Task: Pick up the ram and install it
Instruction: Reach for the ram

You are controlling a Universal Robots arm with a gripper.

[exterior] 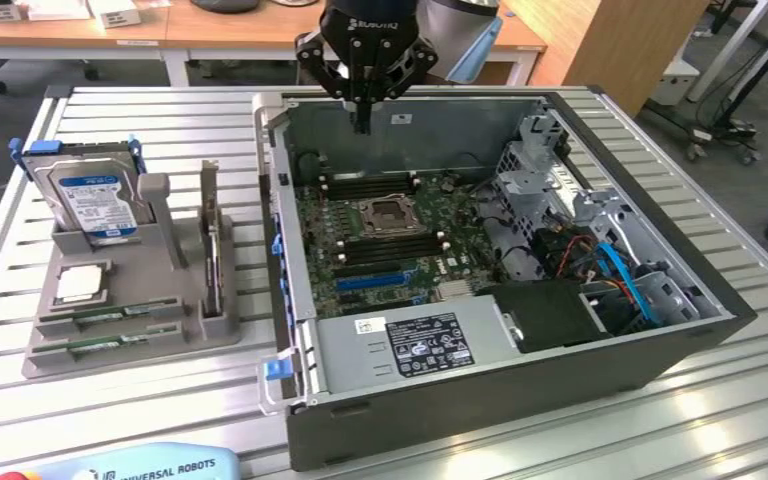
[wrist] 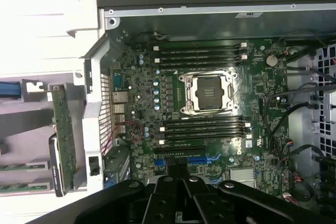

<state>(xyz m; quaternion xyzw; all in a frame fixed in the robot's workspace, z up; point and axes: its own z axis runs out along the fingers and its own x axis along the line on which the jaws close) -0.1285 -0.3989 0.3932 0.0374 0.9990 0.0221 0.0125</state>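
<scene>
The ram (exterior: 211, 232) is a thin green stick standing on edge in a grey holder (exterior: 157, 335) on the table, at the exterior view's left of the open computer case (exterior: 518, 385). From the wrist camera the ram (wrist: 64, 129) appears outside the case wall. My gripper (exterior: 361, 122) hangs over the case's far side, well away from the ram, shut with nothing between its fingers. In the wrist view the gripper (wrist: 177, 170) points down at the motherboard (wrist: 142, 93), whose dark memory slots (wrist: 202, 56) flank the processor socket (wrist: 207, 92).
The holder also carries a silver hard drive (exterior: 91, 200), a small square processor chip (exterior: 80, 283), an upright expansion card and one more green stick like the ram. Inside the case are a power supply (exterior: 411, 345), a metal drive cage (exterior: 544, 175) and loose cables (exterior: 618, 270). Desks stand behind the slatted table.
</scene>
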